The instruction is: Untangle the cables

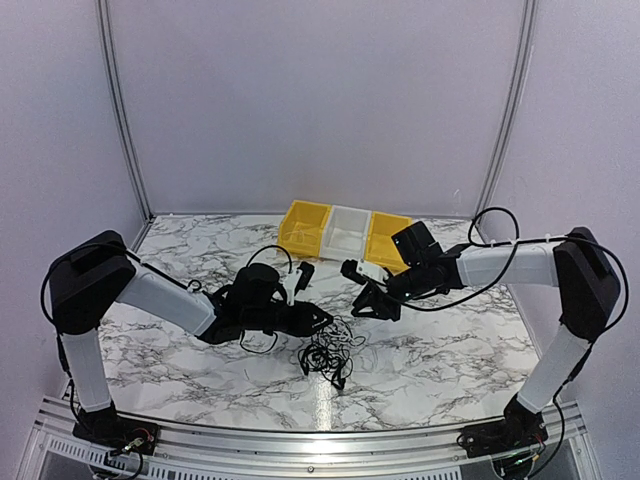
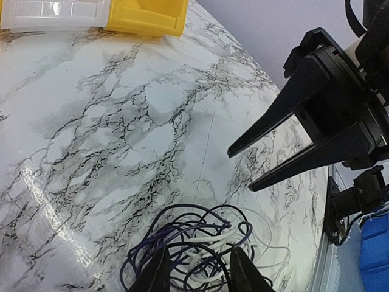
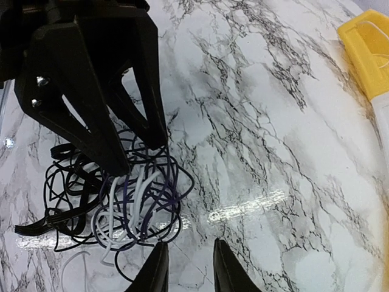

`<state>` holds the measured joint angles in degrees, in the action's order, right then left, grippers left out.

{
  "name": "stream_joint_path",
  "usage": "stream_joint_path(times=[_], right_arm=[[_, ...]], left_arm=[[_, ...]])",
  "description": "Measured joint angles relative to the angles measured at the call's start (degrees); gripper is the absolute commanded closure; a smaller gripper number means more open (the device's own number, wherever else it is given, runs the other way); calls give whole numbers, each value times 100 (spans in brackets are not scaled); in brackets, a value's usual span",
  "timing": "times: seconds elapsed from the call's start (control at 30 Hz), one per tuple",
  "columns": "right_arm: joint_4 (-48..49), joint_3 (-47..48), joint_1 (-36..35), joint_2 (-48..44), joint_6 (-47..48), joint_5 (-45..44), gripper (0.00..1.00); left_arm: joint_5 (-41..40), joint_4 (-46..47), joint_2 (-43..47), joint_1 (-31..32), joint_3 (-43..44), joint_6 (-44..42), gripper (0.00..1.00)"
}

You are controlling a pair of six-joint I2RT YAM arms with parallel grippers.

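**Tips nearly nose to nose over the tangle; room on the flanks**

My left tool [image 1: 322, 318] and right tool [image 1: 362, 305] point at each other from close range, both with jaws apart, so I can't drive either straight ahead without meeting the other. The cables [image 1: 328, 355] sprawl beneath and just near of them. Three bins [image 1: 345, 243] block the far edge of the counter [image 1: 200, 260]. I see bare marble left, right and behind the tangle.

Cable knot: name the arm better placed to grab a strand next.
Left. The left gripper has its jaws open astride the cable knot; the right gripper hovers off to one side of it.
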<state>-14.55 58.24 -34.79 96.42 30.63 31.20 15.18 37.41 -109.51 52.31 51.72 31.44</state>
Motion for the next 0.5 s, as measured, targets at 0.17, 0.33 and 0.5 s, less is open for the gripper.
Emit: stream_joint_path(times=[0.17,0.33,0.5], right_arm=[[-59,0,-2,0,9,308,81],[-334,2,-15,0,61,457,92],[-544,-2,-136,-195,170,498,95]], left_arm=[[39,-4,-7,-9,-11,50,79],[15,-9,-9,-9,-15,90,100],[-50,0,-4,-9,-96,118,100]])
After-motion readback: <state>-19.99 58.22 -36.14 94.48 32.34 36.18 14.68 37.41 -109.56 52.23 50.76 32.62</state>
